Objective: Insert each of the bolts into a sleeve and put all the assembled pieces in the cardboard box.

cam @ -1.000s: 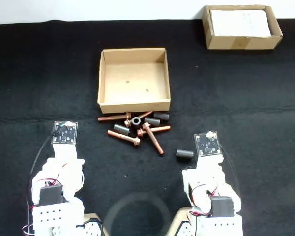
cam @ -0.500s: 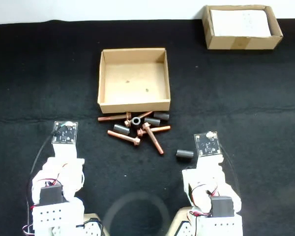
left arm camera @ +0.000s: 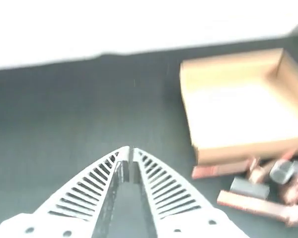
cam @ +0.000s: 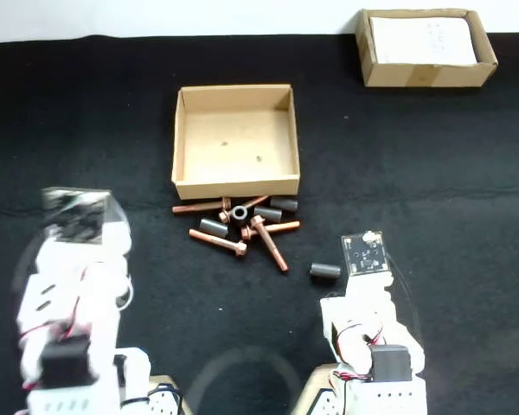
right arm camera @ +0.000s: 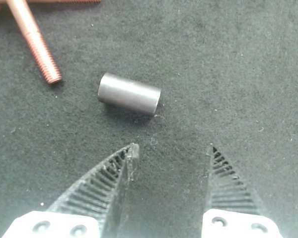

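Note:
The open cardboard box [cam: 233, 147] stands at the table's middle back and holds nothing. Just in front of it lies a heap of copper bolts [cam: 268, 244] and dark grey sleeves [cam: 214, 227]. One sleeve [cam: 325, 271] lies apart, to the right of the heap. In the right wrist view my right gripper [right arm camera: 171, 151] is open just short of this sleeve [right arm camera: 129, 93], a bolt's threaded end [right arm camera: 37, 47] beside it. My left gripper [left arm camera: 129, 149] is shut and empty, above bare cloth left of the box [left arm camera: 238, 109] and heap [left arm camera: 258, 191].
A second cardboard box [cam: 483, 41] with white paper in it stands at the back right corner. Black cloth covers the table. The left arm [cam: 69, 277] is raised at the front left and the right arm [cam: 368, 303] is at the front right.
The left arm has lifted and swung left and towards the back, and shows blurred now. The right arm, bolts, sleeves and boxes have not moved.

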Controlling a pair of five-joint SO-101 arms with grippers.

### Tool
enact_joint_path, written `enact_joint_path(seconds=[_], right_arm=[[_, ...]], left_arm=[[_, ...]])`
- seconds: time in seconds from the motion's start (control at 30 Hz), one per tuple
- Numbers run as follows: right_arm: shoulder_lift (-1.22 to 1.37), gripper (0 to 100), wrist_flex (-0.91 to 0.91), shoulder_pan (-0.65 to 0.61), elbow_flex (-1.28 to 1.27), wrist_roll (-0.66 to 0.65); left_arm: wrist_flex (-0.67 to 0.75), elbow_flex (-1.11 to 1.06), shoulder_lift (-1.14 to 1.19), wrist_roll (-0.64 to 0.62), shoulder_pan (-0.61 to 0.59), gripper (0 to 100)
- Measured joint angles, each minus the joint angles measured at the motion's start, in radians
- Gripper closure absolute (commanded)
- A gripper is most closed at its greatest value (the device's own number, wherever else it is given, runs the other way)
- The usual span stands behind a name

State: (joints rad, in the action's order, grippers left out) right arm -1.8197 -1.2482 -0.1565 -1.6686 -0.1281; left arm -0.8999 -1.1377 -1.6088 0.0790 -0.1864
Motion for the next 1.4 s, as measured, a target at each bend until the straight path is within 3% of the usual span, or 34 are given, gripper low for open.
enact_joint_path(seconds=[0.17, 0.33, 0.5, 0.63, 0.73, 0.8, 0.93, 1.13, 1.4], right_arm=[[0.000, 79.3, 0.000, 0.000, 0.000, 0.000], [0.000, 79.3, 0.000, 0.000, 0.000, 0.000], [0.000, 79.3, 0.000, 0.000, 0.000, 0.000], [0.000, 79.3, 0.000, 0.000, 0.000, 0.000], [0.000, 79.3, 0.000, 0.000, 0.000, 0.000], [0.000, 79.3, 0.000, 0.000, 0.000, 0.000], [0.000, 79.3, 0.000, 0.000, 0.000, 0.000], [0.000, 79.3, 0.000, 0.000, 0.000, 0.000], [0.000, 79.3, 0.000, -0.052, 0.000, 0.000]], left_arm=[[-0.037, 0.210, 0.094, -0.158, 0.044, 86], [-0.160, 0.450, 0.393, -0.322, 0.049, 86], [-0.397, 0.732, 0.706, -0.443, 0.084, 86], [-0.646, 0.795, 0.859, -0.496, 0.091, 86], [-0.813, 0.798, 0.914, -0.502, 0.094, 86], [-0.842, 0.776, 0.921, -0.503, 0.094, 86], [-0.858, 0.730, 0.905, -0.473, 0.066, 86], [-0.861, 0.729, 0.809, -0.213, 0.066, 86], [-0.827, 0.721, 0.671, -0.170, 0.066, 86]])
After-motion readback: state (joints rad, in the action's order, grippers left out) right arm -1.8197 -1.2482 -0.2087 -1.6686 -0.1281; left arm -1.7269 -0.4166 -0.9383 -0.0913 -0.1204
